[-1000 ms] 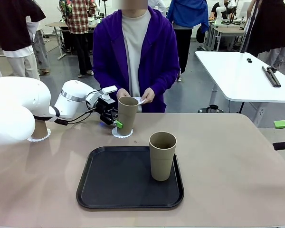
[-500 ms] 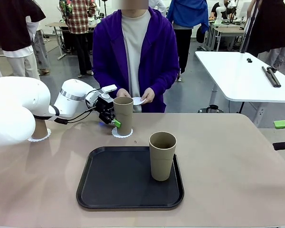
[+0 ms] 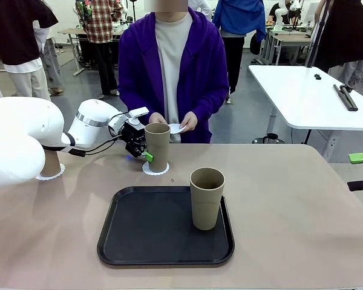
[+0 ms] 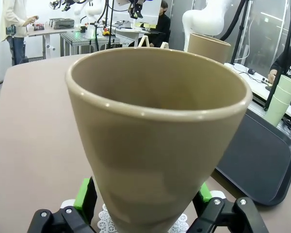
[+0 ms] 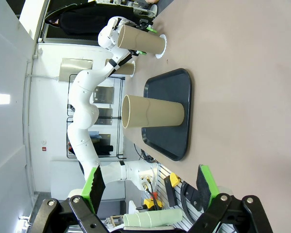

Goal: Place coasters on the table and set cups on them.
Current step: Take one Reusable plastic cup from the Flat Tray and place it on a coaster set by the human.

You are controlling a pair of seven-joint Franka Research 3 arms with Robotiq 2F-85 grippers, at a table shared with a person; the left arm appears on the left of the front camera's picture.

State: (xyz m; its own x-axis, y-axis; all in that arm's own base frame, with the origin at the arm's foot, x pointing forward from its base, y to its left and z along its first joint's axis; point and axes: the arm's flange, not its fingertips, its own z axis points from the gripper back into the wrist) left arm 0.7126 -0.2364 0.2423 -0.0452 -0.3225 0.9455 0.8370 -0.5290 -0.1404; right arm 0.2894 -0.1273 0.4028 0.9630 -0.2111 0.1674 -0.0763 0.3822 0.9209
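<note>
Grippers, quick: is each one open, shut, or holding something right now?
Left gripper: open, jaws either side of the cup standing on its coaster.
Right gripper: open, holding nothing.

In the middle left of the frame the left gripper [image 3: 149, 156] stood close at the tan cup [image 3: 158, 144] on a white coaster [image 3: 155, 170], while the second cup [image 3: 207, 199] stood on the black tray [image 3: 139, 241] lower down.

Black rounded-square tray [image 3: 151, 229], raised rim, lying flat. Beyond tray, person in purple jacket [image 3: 199, 66] over pale top, standing. Right of tray and farther back, white rectangular surface [image 3: 296, 96] carrying long black tool [image 3: 345, 96]. Small green object [image 3: 360, 158] far right of tray.
</note>
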